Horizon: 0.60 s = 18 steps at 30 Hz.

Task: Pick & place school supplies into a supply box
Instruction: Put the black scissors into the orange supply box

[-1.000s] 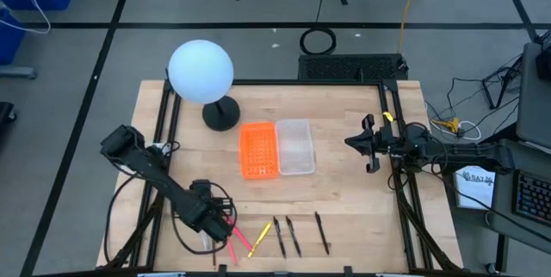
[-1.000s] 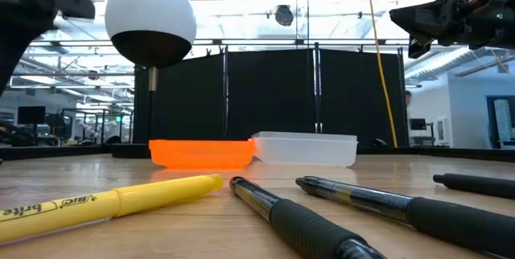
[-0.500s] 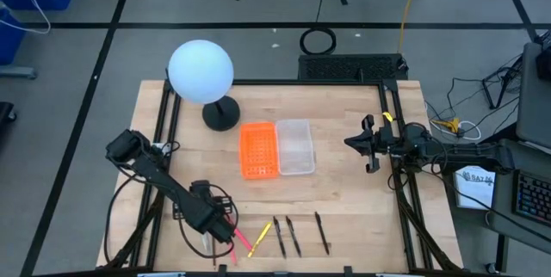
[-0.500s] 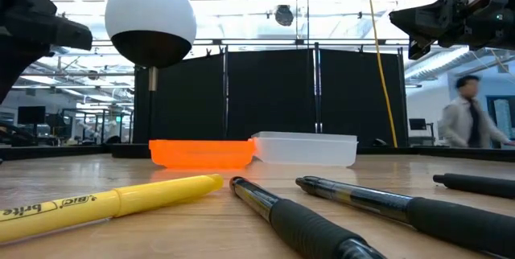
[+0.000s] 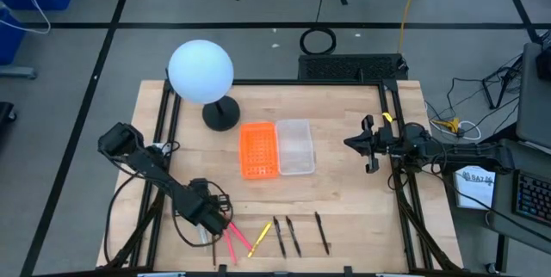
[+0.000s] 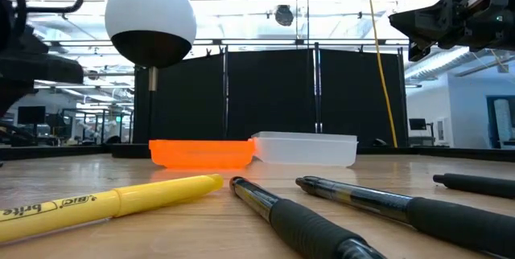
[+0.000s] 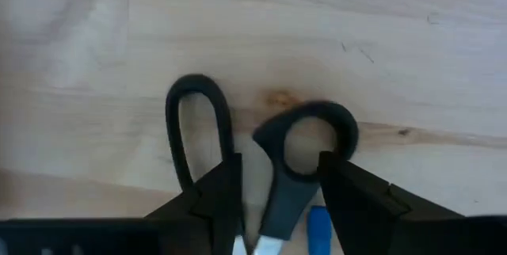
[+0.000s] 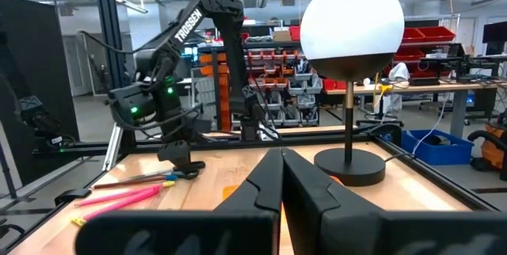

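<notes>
We go straight to the small black-handled scissors (image 7: 265, 168), lying flat on the pale wooden table (image 5: 344, 200) near its front-left corner, handle loops pointing away from the wrist camera. The left gripper (image 7: 277, 199) is right down over them, its two dark fingers (image 7: 218, 199) spread either side of the pivot, one loop's shank running between them, and nothing pinched yet as far as we can see. What has changed over the last second: from above, the left arm has shifted a little and now sits just left of the two pink pens (image 5: 234, 241), and the fingers have begun to draw in from their widest, so we judge the grab on the scissors is just starting. None of the supplies has gone in; the small clear plastic tray (image 5: 295, 146) sits mid-table, apparently empty, touching or just beside the bright orange perforated tray (image 5: 258, 149), well apart from the pickup spot. The yellow pen (image 5: 259, 238) and the dark pens (image 5: 294, 235) lie in a loose row along the front edge. The right gripper (image 5: 370, 143) hangs clenched shut above the right side, waiting. The white globe lamp on its black base (image 5: 201, 72) stands at the back left. Hard to make out: from above the arm covers the scissor handles, though the blades stick out toward the front edge, and the low view cuts off the left arm at its edge.
</notes>
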Tool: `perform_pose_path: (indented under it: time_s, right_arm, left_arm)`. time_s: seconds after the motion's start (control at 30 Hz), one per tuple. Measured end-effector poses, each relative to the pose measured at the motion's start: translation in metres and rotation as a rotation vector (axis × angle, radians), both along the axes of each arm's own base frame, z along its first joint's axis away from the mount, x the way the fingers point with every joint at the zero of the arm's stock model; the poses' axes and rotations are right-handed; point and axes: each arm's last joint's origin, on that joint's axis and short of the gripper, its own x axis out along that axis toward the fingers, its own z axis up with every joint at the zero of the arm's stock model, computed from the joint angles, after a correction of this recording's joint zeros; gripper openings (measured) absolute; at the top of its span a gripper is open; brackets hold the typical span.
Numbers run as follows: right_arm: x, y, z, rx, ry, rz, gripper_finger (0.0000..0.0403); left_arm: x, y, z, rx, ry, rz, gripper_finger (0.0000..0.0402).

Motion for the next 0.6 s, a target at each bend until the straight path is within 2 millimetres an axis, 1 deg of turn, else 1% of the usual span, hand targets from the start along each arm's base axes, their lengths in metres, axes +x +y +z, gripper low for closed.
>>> perform_pose_path:
  time_s: [0.17, 0.27, 0.43, 0.6]
  right_arm:
    - [0.000, 0.000, -0.001, 0.001, 0.006, -0.001, 0.0000]
    - [0.000, 0.000, -0.001, 0.001, 0.007, 0.000, 0.0000]
    - [0.001, 0.000, -0.001, 0.002, 0.015, 0.000, 0.0000]
    - [0.001, 0.000, -0.002, 0.003, 0.025, 0.000, 0.0000]
  left_arm:
    - [-0.007, 0.006, -0.012, -0.027, -0.024, 0.007, 0.0162]
    - [-0.009, 0.011, -0.017, -0.040, 0.001, 0.012, 0.0156]
    - [-0.008, 0.018, -0.024, -0.070, -0.021, -0.071, 0.0137]
    - [-0.004, 0.021, -0.025, -0.083, -0.042, -0.162, 0.0100]
